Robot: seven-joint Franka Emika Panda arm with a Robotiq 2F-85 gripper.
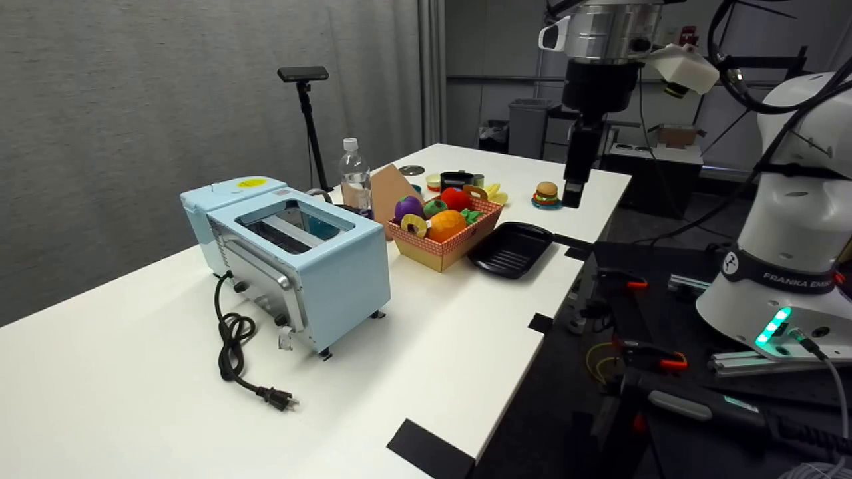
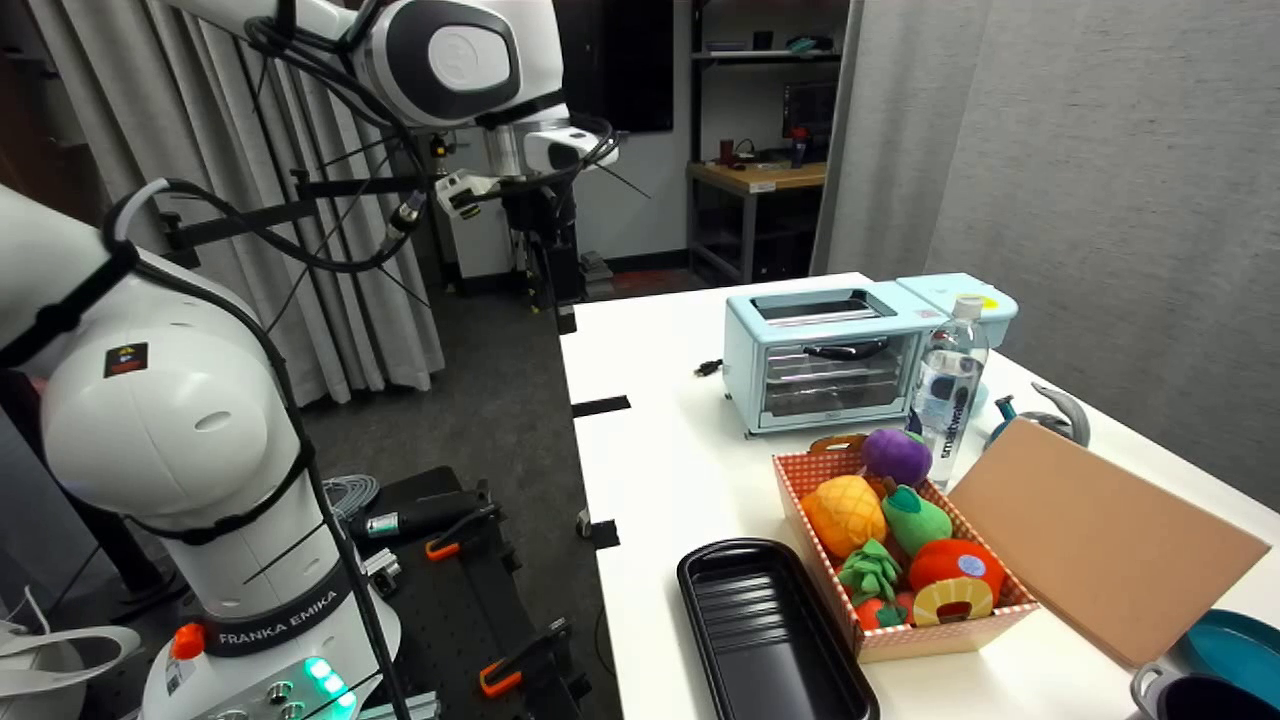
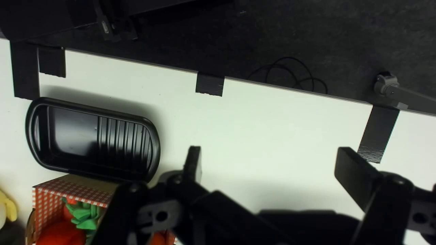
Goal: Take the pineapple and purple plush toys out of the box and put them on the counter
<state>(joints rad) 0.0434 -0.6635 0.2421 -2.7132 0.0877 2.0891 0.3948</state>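
Task judged unstarted: in exterior view, pineapple (image 2: 845,512) seen at left, purple plush (image 2: 897,458) at far end, both held in box (image 2: 950,637). Gripper (image 3: 269,156) spread wide, nothing grasped. Both yet to be lifted out and set on counter (image 2: 680,460).

1. In the wrist view, the gripper (image 3: 269,149) hides part of the box (image 3: 47,197) from us.
2. In an exterior view, the bottom edge cuts off tray (image 2: 765,610) and pot (image 2: 1205,695).
3. There, we see only part of the kettle (image 2: 1073,415) behind the board (image 2: 1100,525).
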